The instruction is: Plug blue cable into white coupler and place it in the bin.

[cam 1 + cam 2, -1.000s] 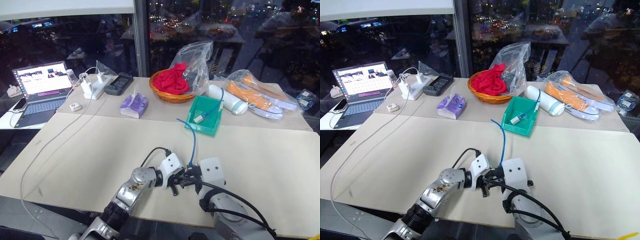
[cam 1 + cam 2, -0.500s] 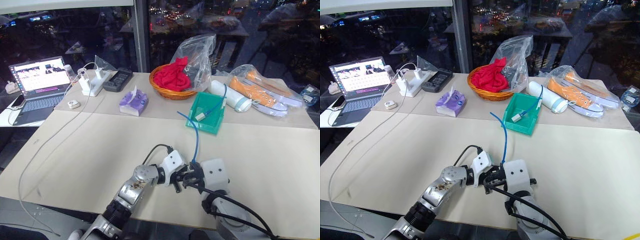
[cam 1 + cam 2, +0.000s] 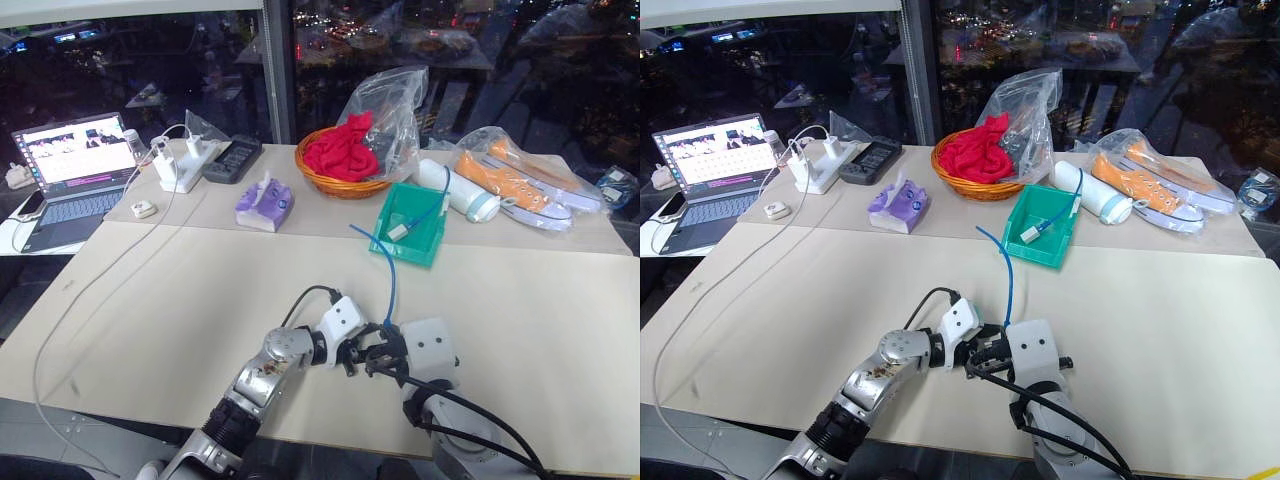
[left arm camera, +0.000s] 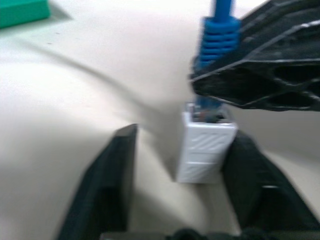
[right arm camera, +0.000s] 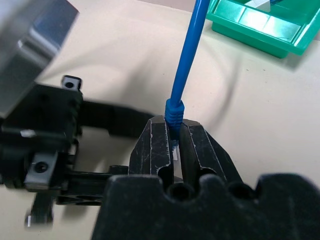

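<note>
Right at the near edge of the worktop [image 3: 180, 300], the right claw [image 5: 172, 145] was clamped on the blue cable [image 5: 187, 60] just behind its plug. That plug sat in the white coupler [image 4: 206, 150], which hung between the left claw's [image 4: 177, 170] fingers [image 4: 107, 185]. Those were spread apart, one clear of the coupler and the other just beside it. From there the cable arched up and over to the left, short of the bin [image 3: 392, 240], further back. Its far end stuck up free outside it.
</note>
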Tool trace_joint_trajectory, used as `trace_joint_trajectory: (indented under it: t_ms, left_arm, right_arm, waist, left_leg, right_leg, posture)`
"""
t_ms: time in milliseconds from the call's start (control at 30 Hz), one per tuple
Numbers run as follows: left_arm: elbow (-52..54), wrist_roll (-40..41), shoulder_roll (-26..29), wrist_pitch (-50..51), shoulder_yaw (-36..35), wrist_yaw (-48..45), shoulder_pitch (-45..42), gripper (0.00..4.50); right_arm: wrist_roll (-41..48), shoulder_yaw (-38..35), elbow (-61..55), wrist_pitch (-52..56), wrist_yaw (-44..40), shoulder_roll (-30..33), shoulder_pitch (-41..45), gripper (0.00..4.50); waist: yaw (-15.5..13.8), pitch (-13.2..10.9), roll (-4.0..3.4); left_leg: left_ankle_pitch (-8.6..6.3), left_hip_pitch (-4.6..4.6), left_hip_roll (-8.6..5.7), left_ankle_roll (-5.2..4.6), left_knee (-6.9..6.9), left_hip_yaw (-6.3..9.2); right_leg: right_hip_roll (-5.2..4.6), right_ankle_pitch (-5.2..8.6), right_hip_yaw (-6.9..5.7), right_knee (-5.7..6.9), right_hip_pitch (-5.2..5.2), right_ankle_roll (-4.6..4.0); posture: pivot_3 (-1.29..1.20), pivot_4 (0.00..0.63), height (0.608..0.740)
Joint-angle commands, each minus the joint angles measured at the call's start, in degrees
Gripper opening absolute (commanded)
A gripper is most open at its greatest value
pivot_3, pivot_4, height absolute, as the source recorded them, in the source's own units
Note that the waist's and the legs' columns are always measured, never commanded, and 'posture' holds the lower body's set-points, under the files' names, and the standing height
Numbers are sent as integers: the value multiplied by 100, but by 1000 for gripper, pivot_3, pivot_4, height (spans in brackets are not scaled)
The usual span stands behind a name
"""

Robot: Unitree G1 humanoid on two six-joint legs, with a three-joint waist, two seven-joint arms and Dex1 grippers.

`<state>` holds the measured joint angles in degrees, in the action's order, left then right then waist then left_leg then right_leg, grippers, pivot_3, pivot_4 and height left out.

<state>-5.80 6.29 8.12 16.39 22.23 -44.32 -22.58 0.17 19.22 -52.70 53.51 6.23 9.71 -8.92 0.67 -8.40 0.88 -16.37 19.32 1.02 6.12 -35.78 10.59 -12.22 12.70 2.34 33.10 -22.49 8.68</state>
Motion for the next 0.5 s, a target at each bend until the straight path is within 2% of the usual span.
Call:
trace_joint_trajectory:
  t_ms: [33,200,300,400,500]
  left_arm:
    - [139,76,16,-53,-131,3,-74,3738]
    - [439,185,276,13,-503,61,-87,3738]
    - [1149,522,771,262,-865,-223,22,3738]
    - [2069,1495,1262,1062,-1384,-613,198,3738]
    - [2852,2870,1782,2324,-2091,-801,369,3738]
  right_arm:
    - [-127,-106,148,5,-34,14,36,0]
    - [-84,-227,293,-48,-137,4,258,0]
    - [65,-484,394,-109,-319,-39,486,0]
    - [375,-884,454,-146,-639,-94,674,0]
    - [858,-1430,450,-57,-1023,-221,904,0]
  waist:
    - [2,0,0]
    - [24,-2,0]
    - [54,-15,-4]
    - [67,-32,-16]
    - [64,-44,-24]
  left_leg:
    - [0,0,0,0,0,0]
    - [0,-1,0,0,0,0]
    - [1,0,2,0,0,0]
    - [3,2,3,3,1,1]
    - [1,7,2,1,1,4]
  right_leg:
    - [0,0,0,0,0,0]
    - [0,0,0,1,0,-1]
    - [2,-1,0,5,-5,-1]
    - [3,-2,2,11,-13,-3]
    - [2,-2,3,8,-12,-3]
  posture:
    - [0,150,740]
    - [0,150,740]
    - [0,150,740]
    - [0,150,740]
    - [0,150,740]
